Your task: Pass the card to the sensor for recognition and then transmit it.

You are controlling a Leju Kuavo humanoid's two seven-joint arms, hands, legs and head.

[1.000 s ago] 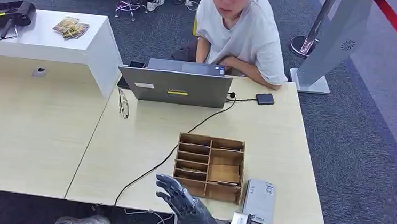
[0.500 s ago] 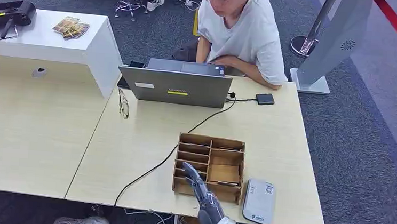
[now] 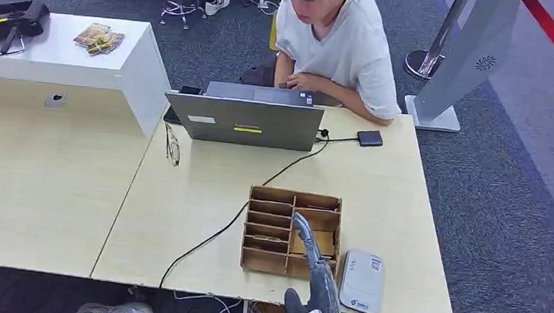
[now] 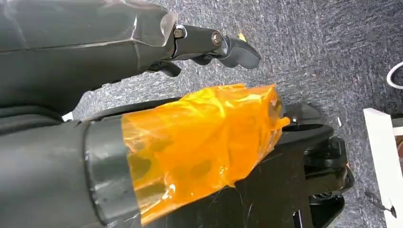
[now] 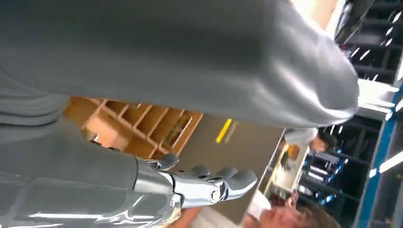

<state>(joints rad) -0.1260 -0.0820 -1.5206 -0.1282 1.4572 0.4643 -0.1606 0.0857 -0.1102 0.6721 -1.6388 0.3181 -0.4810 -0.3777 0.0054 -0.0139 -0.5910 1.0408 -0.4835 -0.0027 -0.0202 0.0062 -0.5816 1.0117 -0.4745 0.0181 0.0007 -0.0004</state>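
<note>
My right hand (image 3: 312, 253) reaches over the front of a wooden divider box (image 3: 294, 200), turned edge-on with its fingers straight and nothing in it. The right wrist view shows those fingers (image 5: 209, 183) stretched out beside the box (image 5: 133, 118). Something thin lies in one narrow slot (image 3: 267, 238); I cannot tell if it is the card. A flat grey sensor unit (image 3: 361, 281) lies right of the box at the table's front edge. My left hand (image 4: 190, 137), partly wrapped in orange tape, hangs over the carpet with its fingers (image 4: 214, 40) apart and holds nothing.
A person (image 3: 343, 42) sits across the table behind a grey laptop (image 3: 245, 122). A black cable (image 3: 215, 234) runs from the laptop past the box's left side to the front edge. Glasses (image 3: 172, 147) lie left of the laptop. A raised white counter (image 3: 58, 57) stands far left.
My right hand swung from the table's front edge left of the box to the right and forward over the box, turning edge-on. The person leaned slightly.
</note>
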